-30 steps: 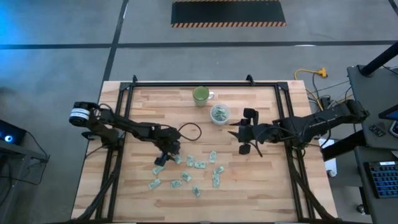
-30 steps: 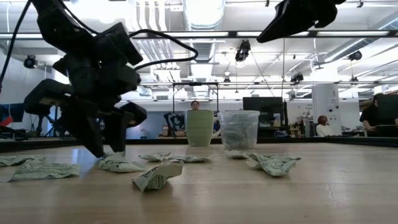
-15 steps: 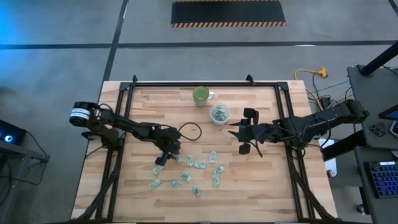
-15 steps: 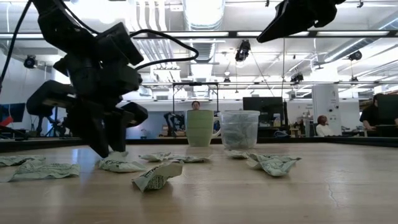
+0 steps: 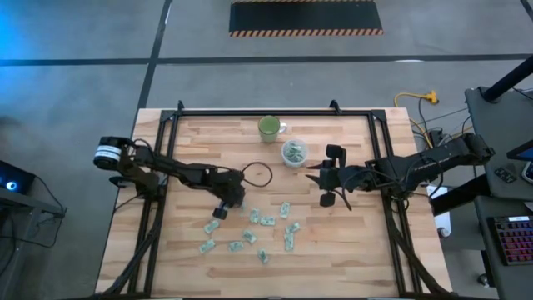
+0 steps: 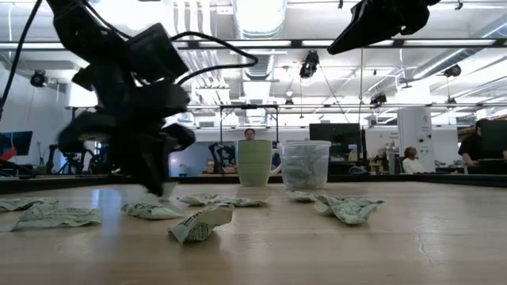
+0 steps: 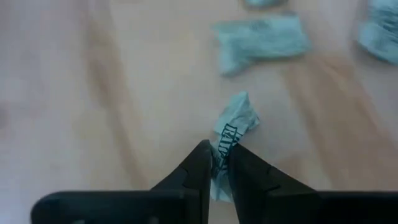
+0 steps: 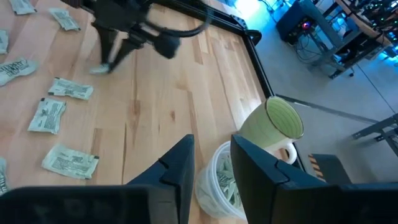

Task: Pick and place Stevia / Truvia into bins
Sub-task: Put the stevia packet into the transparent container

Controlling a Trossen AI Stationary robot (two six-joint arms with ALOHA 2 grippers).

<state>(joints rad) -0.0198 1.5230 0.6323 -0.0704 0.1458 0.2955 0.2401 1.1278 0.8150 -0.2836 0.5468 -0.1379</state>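
Note:
Several pale green Stevia sachets [image 5: 266,220] lie scattered on the near half of the wooden table, and show in the low view [image 6: 194,226]. My left gripper [image 5: 221,211] is among them, tilted down and shut on one crumpled sachet [image 7: 235,124]. The clear cup [image 5: 294,152], with sachets inside, stands at the far middle beside a green mug [image 5: 269,127]. My right gripper [image 8: 211,165] hovers open just right of and above the cup [image 8: 217,180], holding nothing. My left gripper pinches one end of the crumpled sachet [image 7: 222,148] between its two fingertips, slanting down from the table's left. The sachet's other end sticks out past the fingertips. In the right wrist view the sachet [image 8: 99,68] hangs just under the fingers, close to the tabletop.
Loose sachets [image 7: 261,37] lie right in front of the left gripper, others [image 8: 68,160] toward the near edge. A black cable loop [image 5: 256,175] arches beside the left arm. A black frame [image 5: 250,111] borders the table's far and side edges.
My left gripper has shut its fingers on a sachet and risen a little, tipping as it goes; it is blurred with motion in the low view. The other sachets lie where they were.

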